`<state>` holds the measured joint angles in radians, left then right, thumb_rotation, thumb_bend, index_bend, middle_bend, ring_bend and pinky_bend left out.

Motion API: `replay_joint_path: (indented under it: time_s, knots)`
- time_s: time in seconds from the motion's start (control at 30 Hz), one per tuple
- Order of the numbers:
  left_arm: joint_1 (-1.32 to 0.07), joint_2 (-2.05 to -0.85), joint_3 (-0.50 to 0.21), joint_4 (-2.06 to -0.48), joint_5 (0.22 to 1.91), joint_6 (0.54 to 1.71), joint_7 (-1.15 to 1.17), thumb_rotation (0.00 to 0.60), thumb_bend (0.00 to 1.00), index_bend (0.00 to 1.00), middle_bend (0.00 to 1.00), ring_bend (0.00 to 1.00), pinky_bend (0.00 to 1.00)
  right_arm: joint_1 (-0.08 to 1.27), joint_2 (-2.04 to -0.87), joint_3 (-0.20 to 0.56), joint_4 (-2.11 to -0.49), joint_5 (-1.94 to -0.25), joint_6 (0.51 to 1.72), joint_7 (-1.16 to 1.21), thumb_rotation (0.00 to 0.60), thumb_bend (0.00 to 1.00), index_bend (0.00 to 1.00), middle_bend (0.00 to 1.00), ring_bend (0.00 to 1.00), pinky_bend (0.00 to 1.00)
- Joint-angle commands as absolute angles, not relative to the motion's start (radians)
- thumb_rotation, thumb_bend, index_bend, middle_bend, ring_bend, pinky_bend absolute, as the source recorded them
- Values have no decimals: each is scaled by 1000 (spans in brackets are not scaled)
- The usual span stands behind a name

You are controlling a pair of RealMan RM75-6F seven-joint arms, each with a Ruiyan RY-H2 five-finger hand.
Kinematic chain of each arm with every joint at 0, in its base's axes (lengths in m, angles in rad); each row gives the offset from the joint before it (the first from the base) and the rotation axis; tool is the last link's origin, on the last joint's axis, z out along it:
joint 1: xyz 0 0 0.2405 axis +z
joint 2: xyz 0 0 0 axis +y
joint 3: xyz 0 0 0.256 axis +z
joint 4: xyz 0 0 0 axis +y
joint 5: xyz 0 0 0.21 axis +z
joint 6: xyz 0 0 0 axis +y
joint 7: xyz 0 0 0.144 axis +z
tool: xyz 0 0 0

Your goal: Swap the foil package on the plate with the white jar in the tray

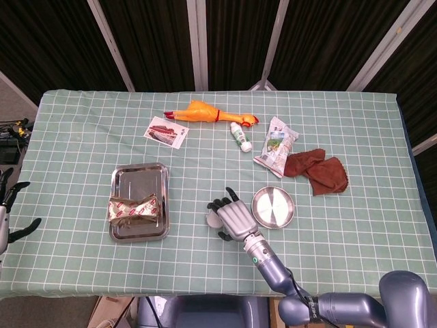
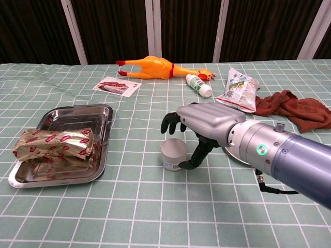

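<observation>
Foil package (image 2: 53,144) in tray (image 2: 101,114) — right robot hand (image 2: 199,126) spread over white jar (image 2: 173,154), plate (image 1: 274,207) bare.

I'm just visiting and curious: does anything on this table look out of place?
Yes. The white jar stands on the cloth, neither in the tray nor on the plate, with the right hand around it. The foil package lies in the tray.

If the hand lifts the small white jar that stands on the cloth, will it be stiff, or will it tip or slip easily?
The white jar looks like rigid plastic, so it probably keeps its shape. It is short, wide and upright, so it likely resists tipping. Its smooth wall may slip; the right hand has its thumb at the side and fingers above.
</observation>
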<state>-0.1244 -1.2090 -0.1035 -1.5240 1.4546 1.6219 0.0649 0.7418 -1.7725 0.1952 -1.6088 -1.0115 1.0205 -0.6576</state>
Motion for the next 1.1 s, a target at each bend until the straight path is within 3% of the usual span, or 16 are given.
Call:
replay_joint_path:
  time_s: [0.03, 0.3, 0.67, 1.1]
  knots:
    - [-124, -1211, -105, -1524, 1456, 1622, 66, 600, 214, 244, 31, 0, 86, 750, -1783, 194, -1593, -1008, 1021, -654, 600, 280, 300, 296, 288, 47]
    - [-120, -1215, -113, -1522, 1456, 1623, 68, 600, 216, 244, 31, 0, 86, 765, -1801, 192, -1568, -1001, 1018, -648, 600, 283, 303, 304, 300, 55]
    - [-117, -1218, -123, -1520, 1452, 1617, 68, 600, 223, 244, 30, 0, 87, 773, -1825, 189, -1544, -1009, 1041, -638, 600, 298, 401, 417, 413, 106]
    - [-111, -1214, -130, -1525, 1448, 1613, 62, 600, 224, 243, 28, 0, 93, 769, -1831, 188, -1529, -1016, 1054, -613, 600, 346, 447, 474, 480, 149]
